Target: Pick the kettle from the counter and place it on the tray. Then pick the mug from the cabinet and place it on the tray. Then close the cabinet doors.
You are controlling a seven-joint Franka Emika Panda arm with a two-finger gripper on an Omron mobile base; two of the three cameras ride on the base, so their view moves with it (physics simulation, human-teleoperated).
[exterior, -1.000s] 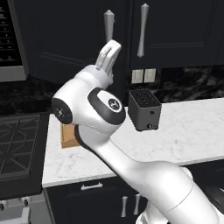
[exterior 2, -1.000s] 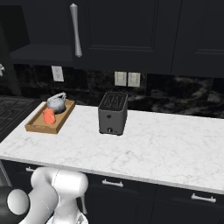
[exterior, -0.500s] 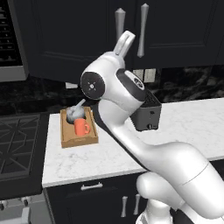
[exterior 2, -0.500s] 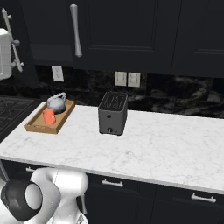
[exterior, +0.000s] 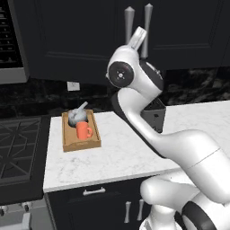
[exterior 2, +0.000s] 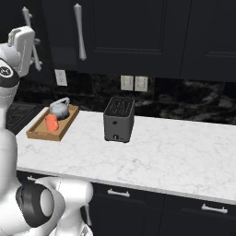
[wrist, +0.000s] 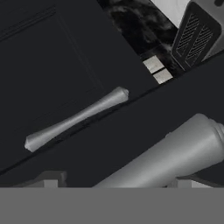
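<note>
On the counter [exterior 2: 175, 152], the tray [exterior: 80, 143] holds two things — kettle [exterior: 76, 116], mug [exterior: 82, 130].

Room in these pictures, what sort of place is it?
A rendered home kitchen, it seems: a white marble-patterned countertop, a boxy dark toaster, dark upper cabinets with long silver bar handles, and a black gas stove.

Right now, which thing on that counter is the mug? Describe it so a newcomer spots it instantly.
Start at the white marble counter and go to its stove-side end, where a light wooden tray sits. The mug stands upright in the tray, just in front of the grey kettle. It is the one orange-red thing there, a small cylinder with a side handle, unlike the round metallic kettle or the boxy dark toaster.
</note>
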